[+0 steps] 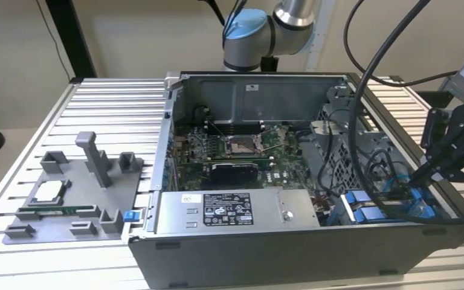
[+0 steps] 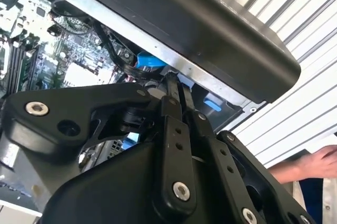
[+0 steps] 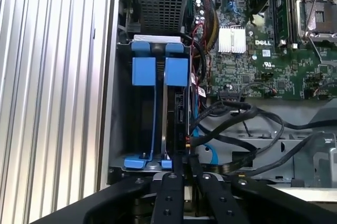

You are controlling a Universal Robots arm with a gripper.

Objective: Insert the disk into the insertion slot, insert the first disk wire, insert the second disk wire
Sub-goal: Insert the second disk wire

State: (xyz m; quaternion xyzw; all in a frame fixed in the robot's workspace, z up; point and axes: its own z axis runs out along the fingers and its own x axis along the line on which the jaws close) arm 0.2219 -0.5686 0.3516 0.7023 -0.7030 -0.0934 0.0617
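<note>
Gripper (image 3: 184, 157), fingers closed, beside the insertion slot (image 3: 123, 129), black cables (image 3: 237, 110) close alongside.

The insertion slot (image 3: 134, 124) is dull grey sheet metal with 2 smooth, bright blue plastic tabs (image 3: 145, 71), and the gripper (image 3: 184, 159) is matt black with shiny metal screws (image 2: 181, 191). The table (image 1: 111, 96) is ribbed, satin silver metal; at 9 o'clock from the case (image 1: 296, 254) in the exterior view, a fixture (image 1: 63, 211) looks matt grey plastic.
</note>
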